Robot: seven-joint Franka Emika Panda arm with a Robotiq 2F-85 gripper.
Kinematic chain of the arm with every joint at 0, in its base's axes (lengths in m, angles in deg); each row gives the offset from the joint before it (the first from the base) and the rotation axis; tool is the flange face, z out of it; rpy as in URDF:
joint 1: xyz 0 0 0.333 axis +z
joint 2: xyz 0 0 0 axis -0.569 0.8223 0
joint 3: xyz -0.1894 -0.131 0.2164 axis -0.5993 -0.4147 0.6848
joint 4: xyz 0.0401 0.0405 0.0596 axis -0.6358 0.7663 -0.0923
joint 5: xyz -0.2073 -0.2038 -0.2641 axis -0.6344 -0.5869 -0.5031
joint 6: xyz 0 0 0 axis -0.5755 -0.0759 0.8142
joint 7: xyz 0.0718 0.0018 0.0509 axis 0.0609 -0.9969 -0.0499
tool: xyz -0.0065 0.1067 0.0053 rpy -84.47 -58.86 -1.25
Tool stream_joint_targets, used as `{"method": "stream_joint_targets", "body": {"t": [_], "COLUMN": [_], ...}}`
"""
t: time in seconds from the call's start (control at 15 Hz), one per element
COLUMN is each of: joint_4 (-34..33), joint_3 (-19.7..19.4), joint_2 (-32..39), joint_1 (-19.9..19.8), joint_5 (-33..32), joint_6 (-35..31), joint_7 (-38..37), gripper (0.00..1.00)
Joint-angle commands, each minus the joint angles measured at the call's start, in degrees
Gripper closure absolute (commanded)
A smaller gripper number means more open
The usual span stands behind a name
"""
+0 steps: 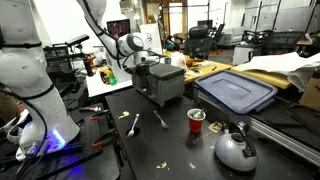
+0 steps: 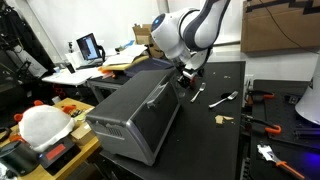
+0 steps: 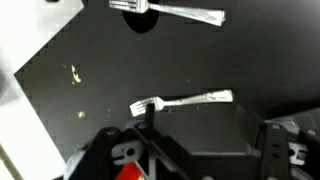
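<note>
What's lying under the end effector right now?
In the wrist view, a fork lies on the black table below the open end effector, clear of its fingers. A second utensil lies beyond it. The table behind the fingers is hidden.

black table: 1.
metal utensils: 2 in all. wrist view shows one fork near and one second piece far; both exterior views show the same pair.
grey metal box: 1, at the far end of the table.
red cup: 1, near right.
silver kettle: 1, near right.
blue lid: 1, far right.
lit screen: 1, far left.
pale crumbs: several, too small for an exact count.
</note>
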Motion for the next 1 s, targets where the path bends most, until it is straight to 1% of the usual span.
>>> {"method": "stream_joint_targets", "body": {"t": [0.0,0.13,0.27,0.47,0.67,0.87,0.93], "joint_4": [5.84,7.09,7.31,6.63,5.64,4.51,4.28], "joint_3": [-2.08,-2.75,-2.77,-2.27,-2.65,-2.63,-2.96], "joint_2": [0.99,2.12,2.81,2.1,1.06,0.64,0.31], "joint_1": [-3.45,-4.96,-6.5,-8.52,-10.46,-12.22,-12.25], "joint_5": [9.86,17.9,27.42,42.39,56.03,68.8,70.85], "joint_6": [-6.55,-8.25,-8.8,-7.13,-6.02,-5.95,-5.99], "joint_7": [5.49,10.22,16.11,25.45,34.18,41.09,41.65], "gripper": [0.0,0.0,0.0,0.0,0.0,0.0,0.0]}}
